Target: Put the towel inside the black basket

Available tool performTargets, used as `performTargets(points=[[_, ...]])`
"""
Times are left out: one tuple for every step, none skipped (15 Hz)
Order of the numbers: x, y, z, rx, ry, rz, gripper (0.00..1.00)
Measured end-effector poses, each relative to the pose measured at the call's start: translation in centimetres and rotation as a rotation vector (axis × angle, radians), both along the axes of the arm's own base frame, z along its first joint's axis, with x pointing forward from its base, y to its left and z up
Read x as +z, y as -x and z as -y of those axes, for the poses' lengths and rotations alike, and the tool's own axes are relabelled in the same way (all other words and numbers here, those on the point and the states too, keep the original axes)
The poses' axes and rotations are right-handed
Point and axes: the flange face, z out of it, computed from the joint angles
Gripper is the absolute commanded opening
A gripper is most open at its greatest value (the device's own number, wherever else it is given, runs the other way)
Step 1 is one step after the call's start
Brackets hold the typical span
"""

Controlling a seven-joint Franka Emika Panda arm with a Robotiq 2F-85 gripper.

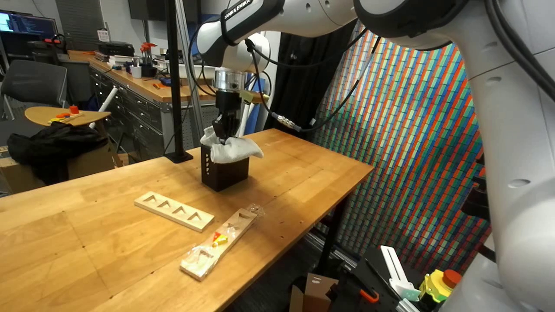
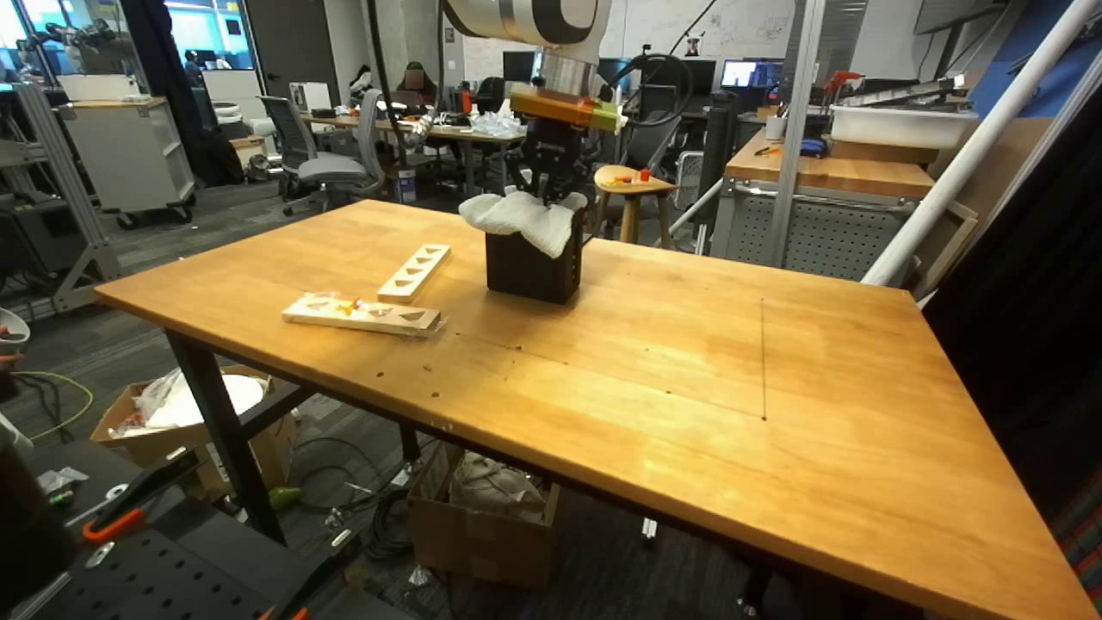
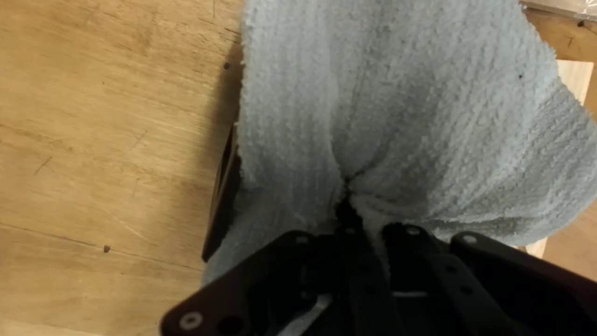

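In an exterior view, the black basket (image 1: 227, 174), box-shaped and upright, is seen just left of the frame's centre, with openings along one side. Its top is largely hidden by the white towel (image 1: 236, 150), bunched and draped over the rim; in the wrist view, folds are gathered near mid-frame.

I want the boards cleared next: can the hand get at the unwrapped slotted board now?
Probably not: the hand looks closed on the towel draped over the black basket, though nothing seems to cover the unwrapped board.
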Motion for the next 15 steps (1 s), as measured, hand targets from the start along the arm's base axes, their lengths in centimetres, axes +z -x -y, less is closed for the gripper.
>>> performTargets(points=[[-0.16, -0.1, 0.04, 0.006, -0.005, -0.007, 0.03], [-0.33, -0.17, 0.05, 0.011, -0.008, -0.013, 0.03], [-0.46, -0.24, 0.04, 0.017, -0.012, -0.02, 0.03], [-0.55, -0.33, 0.04, 0.021, -0.014, -0.025, 0.03], [-0.61, -0.4, 0.04, 0.024, -0.016, -0.029, 0.04], [-0.61, -0.45, 0.05, 0.027, -0.017, -0.032, 0.04], [-0.58, -0.51, 0.07, 0.027, -0.017, -0.032, 0.05], [-0.55, -0.54, 0.08, 0.027, -0.017, -0.031, 0.04], [-0.5, -0.56, 0.11, 0.027, -0.017, -0.03, 0.05], [-0.45, -0.59, 0.13, 0.026, -0.017, -0.029, 0.07], [-0.39, -0.62, 0.16, 0.026, -0.016, -0.027, 0.14], [-0.32, -0.65, 0.21, 0.025, -0.016, -0.025, 0.26], [-0.27, -0.67, 0.28, 0.024, -0.015, -0.024, 0.39], [-0.25, -0.67, 0.36, 0.023, -0.015, -0.023, 0.42], [-0.24, -0.68, 0.43, 0.022, -0.015, -0.022, 0.48]])
